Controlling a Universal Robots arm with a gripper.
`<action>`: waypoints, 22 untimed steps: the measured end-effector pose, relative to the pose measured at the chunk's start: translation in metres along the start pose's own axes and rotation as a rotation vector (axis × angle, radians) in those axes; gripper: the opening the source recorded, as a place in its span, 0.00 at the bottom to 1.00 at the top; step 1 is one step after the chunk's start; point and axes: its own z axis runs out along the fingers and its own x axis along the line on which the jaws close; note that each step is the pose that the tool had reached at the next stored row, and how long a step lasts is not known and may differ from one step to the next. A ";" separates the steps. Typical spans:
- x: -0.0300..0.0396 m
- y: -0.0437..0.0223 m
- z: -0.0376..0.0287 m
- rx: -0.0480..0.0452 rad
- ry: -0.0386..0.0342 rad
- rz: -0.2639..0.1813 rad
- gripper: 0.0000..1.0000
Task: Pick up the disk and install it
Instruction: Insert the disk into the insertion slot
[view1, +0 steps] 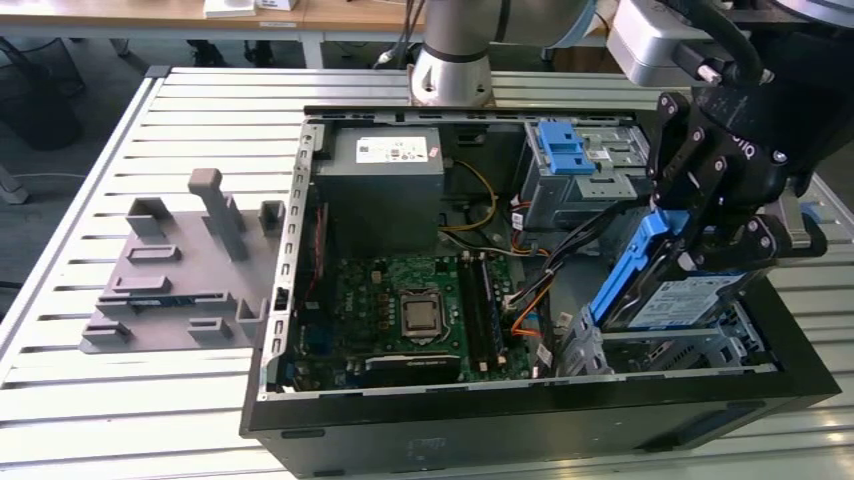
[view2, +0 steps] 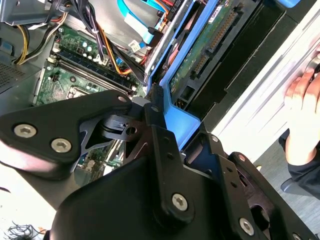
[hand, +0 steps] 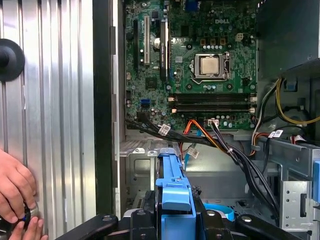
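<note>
Disk (view1: 678, 300) is clamped by its top end in the gripper's (view1: 714, 242) shut jaws, tilted with its long axis running down from them toward the drive cage (view1: 654, 350) at the exterior view's right of the open PC case (view1: 534, 425).

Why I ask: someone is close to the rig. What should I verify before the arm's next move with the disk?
1. Grip: robot hand shut on the disk at its blue frame: ok.
2. Disk seated in the drive cage: not ok; it stands tilted, mostly above the cage.
3. Black cables clear of the disk: cannot tell; they run close beside it.
4. People clear: not ok; a person's hand is close beside the computer case.
5. Disk's connector end lined up with the cage: cannot tell.
</note>
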 end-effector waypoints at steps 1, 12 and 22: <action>0.0000 0.0000 0.0006 0.0000 -0.0001 0.000 0.36; -0.0002 -0.0001 0.0070 0.0000 -0.0001 0.000 0.36; -0.0003 -0.0004 0.0132 0.0000 -0.0002 0.000 0.36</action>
